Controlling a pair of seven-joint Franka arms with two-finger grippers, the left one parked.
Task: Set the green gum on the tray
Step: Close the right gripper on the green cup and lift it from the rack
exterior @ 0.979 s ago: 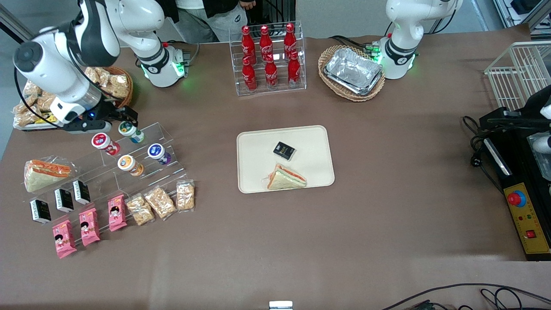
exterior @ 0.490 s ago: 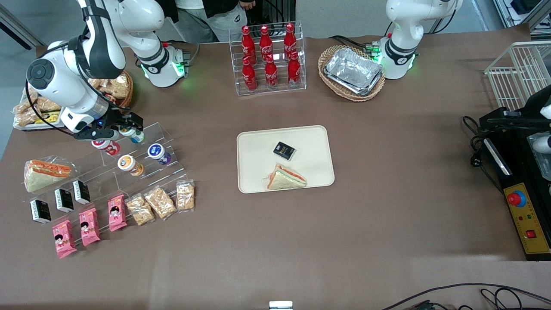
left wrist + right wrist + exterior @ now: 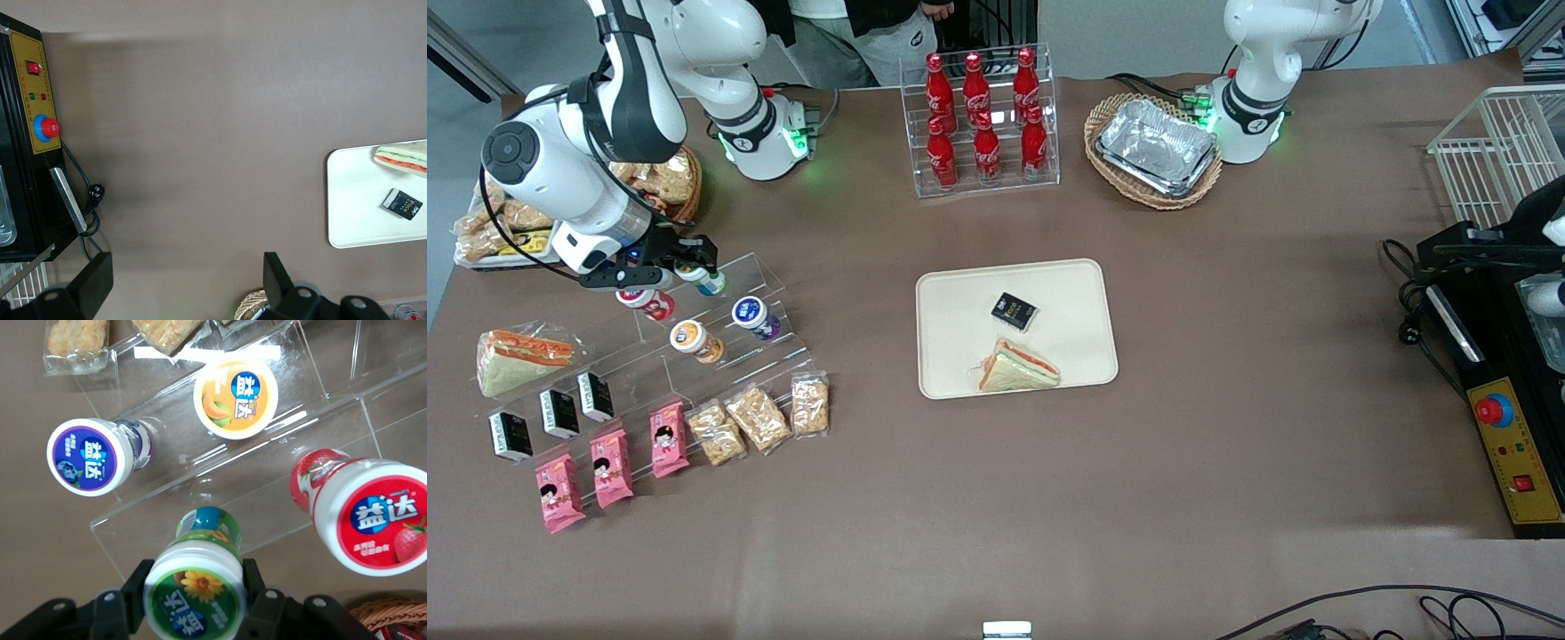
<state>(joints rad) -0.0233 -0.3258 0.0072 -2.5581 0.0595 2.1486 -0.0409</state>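
Observation:
The green gum (image 3: 195, 595) lies on the top step of a clear acrylic stand (image 3: 778, 271), its green-and-white lid facing the wrist camera. My right gripper (image 3: 195, 587) is down at that step, with one black finger (image 3: 141, 583) against each side of the lid, shut on it. In the front view the gripper (image 3: 692, 264) covers the lid and only the gum's light-blue body (image 3: 711, 283) shows. The cream tray (image 3: 960, 302) lies at the table's middle, toward the parked arm from the stand, and holds a sandwich (image 3: 1018, 366) and a small black packet (image 3: 1014, 310).
A red-lidded canister (image 3: 373, 523) lies right beside the green gum; orange-lidded (image 3: 235, 397) and purple-lidded (image 3: 90, 457) canisters sit one step lower. Snack packets (image 3: 756, 418) and pink bars (image 3: 609, 467) lie nearer the front camera. A cola rack (image 3: 980, 120) and a foil-tray basket (image 3: 1154, 149) stand farther back.
The right arm came down over the green gum, covering its lid in the front view. Over the last half second it has hardly moved.

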